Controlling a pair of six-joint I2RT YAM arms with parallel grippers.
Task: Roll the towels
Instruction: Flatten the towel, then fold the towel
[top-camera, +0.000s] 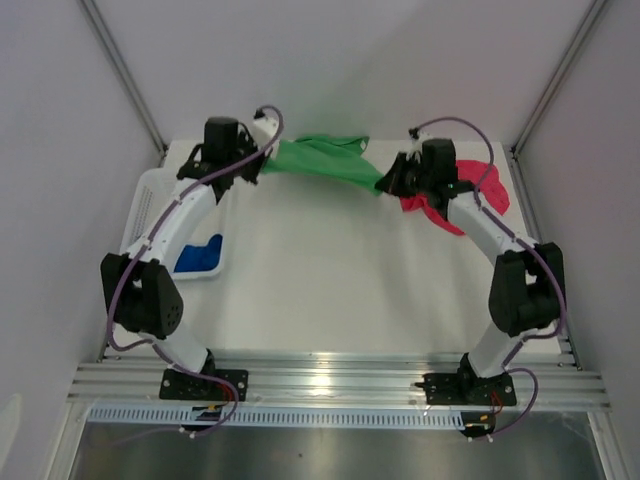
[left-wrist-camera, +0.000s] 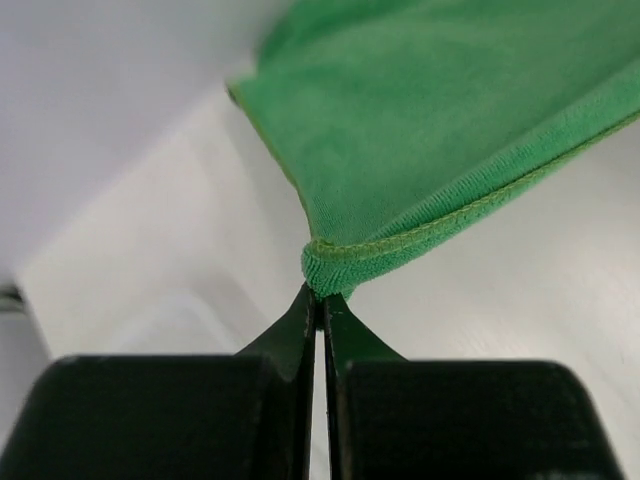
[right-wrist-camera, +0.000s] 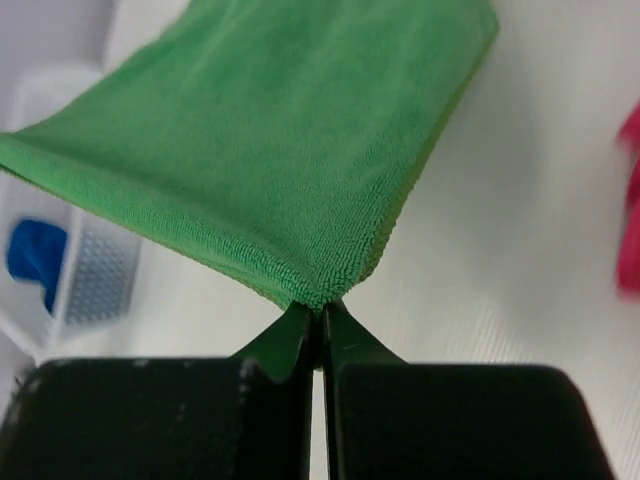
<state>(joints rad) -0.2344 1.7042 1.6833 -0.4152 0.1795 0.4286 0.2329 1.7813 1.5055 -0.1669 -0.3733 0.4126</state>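
Observation:
The green towel (top-camera: 322, 160) hangs stretched between my two grippers at the far side of the table. My left gripper (top-camera: 268, 160) is shut on its left corner (left-wrist-camera: 325, 268). My right gripper (top-camera: 383, 185) is shut on its right corner (right-wrist-camera: 320, 295). The pink-red towel (top-camera: 478, 192) lies crumpled at the far right, partly under my right arm; it shows as a red edge in the right wrist view (right-wrist-camera: 630, 200). The blue towel (top-camera: 200, 255) lies in the white basket (top-camera: 150, 205) at the left, also seen in the right wrist view (right-wrist-camera: 35, 255).
The white mesh basket (right-wrist-camera: 95, 280) sits at the table's left edge under my left arm. White walls close in the far, left and right sides. An aluminium rail (top-camera: 330, 380) runs along the near edge.

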